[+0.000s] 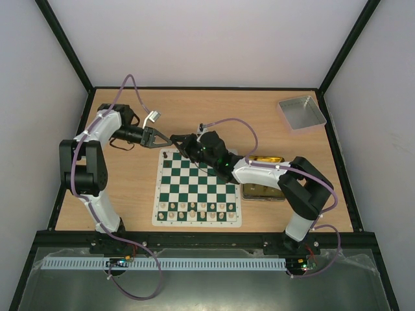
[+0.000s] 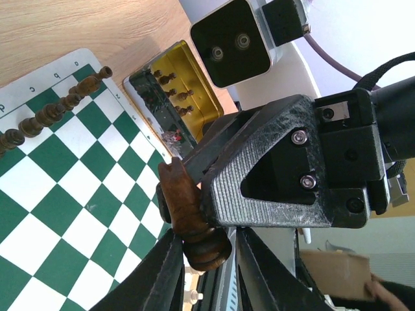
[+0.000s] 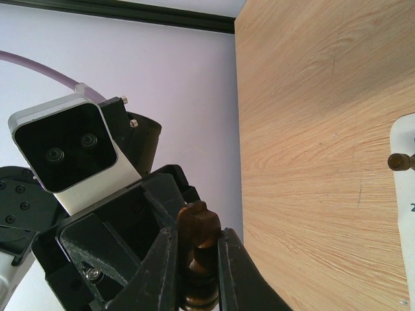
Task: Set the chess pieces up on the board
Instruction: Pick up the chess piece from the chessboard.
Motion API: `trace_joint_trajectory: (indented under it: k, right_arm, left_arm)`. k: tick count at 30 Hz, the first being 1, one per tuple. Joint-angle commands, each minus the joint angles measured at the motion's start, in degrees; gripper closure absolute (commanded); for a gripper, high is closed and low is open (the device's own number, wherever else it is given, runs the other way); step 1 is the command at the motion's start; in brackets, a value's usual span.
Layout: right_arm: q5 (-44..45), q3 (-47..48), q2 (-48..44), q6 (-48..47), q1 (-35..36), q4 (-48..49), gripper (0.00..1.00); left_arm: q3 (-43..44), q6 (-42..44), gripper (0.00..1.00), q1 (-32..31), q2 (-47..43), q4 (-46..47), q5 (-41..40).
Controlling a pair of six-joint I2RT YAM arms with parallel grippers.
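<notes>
Both grippers meet in the air over the far left corner of the board [image 1: 194,186]. My right gripper [image 1: 178,144] [image 3: 198,259] is shut on a dark brown chess piece [image 3: 198,227] [image 2: 185,207], gripping its sides. My left gripper [image 1: 168,140] [image 2: 206,259] faces it, its jaws standing around the piece's ringed end with a gap on one side. One dark piece [image 1: 166,156] [image 3: 401,162] stands on the board's far left corner. In the top view the held piece is hidden between the two grippers.
Pale cream pieces [image 1: 198,210] fill the board's two near rows. A gold tin [image 1: 262,189] [image 2: 172,74] holding more dark pieces [image 2: 176,92] lies right of the board, under the right arm. A grey tray [image 1: 301,111] sits at the far right.
</notes>
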Motion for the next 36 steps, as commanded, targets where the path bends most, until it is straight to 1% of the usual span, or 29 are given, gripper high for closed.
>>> trace_joint_trajectory:
  k: [1,4,6,9,12,14,15,16,19,20,22,23,28,32,34,36]
  right_arm:
    - [-0.1,1.9,0.9,0.0,0.5,1.0,0.98]
    - [-0.2,2.4,1.2,0.0,0.5,0.8,0.98]
    - [-0.2,2.6,1.4,-0.1,0.6,0.7,0.98]
    - [-0.2,2.8,1.5,0.0,0.6,0.5,0.98]
    - [-0.1,2.9,1.6,-0.1,0.6,0.4,0.98]
    - [0.0,3.0,1.7,-0.1,0.7,0.3,0.98]
    - [0.0,3.0,1.7,-0.2,0.7,0.3,0.98]
    - [0.0,3.1,1.7,-0.2,0.7,0.3,0.98]
    - [0.0,3.3,2.1,-0.2,0.9,0.2,0.98]
    - [0.0,3.4,2.2,-0.2,1.0,0.2,0.98]
    - [0.1,3.7,2.3,-0.2,1.2,0.1,0.98]
    - [0.1,3.8,2.5,-0.2,1.2,0.1,0.98]
    - [0.2,3.7,2.5,-0.1,1.4,0.2,0.98]
    - [0.1,3.5,2.4,-0.2,1.4,0.2,0.98]
    - [0.0,3.4,2.3,-0.1,1.4,0.3,0.98]
    - [0.0,3.3,2.2,-0.1,1.3,0.3,0.98]
  left_arm:
    - [0.7,0.7,0.75,-1.0,-0.9,-1.2,2.3]
    - [0.9,0.6,0.75,-1.2,-1.1,-1.3,2.2]
    - [0.9,0.6,0.79,-1.4,-1.1,-1.3,2.2]
    - [1.0,0.6,0.88,-1.5,-1.2,-1.3,2.0]
    - [1.1,0.5,0.93,-1.6,-1.3,-1.2,2.1]
    - [1.0,0.5,0.94,-1.6,-1.3,-1.3,2.0]
    - [1.0,0.4,0.92,-1.6,-1.3,-1.3,2.0]
    - [1.1,0.3,0.86,-1.6,-1.3,-1.3,1.9]
    - [1.2,0.0,0.57,-1.6,-1.0,-1.3,1.8]
    - [1.2,0.0,0.53,-1.6,-0.9,-1.3,1.8]
    - [1.1,0.0,0.53,-1.6,-0.8,-1.2,1.8]
    - [1.1,0.0,0.55,-1.7,-0.9,-1.3,1.8]
    - [1.1,0.3,0.73,-1.8,-1.1,-1.3,1.7]
    - [1.1,0.3,0.80,-1.8,-1.0,-1.3,1.6]
    - [1.3,0.3,0.87,-1.8,-1.0,-1.3,1.5]
    - [1.3,0.3,0.92,-1.8,-1.0,-1.3,1.4]
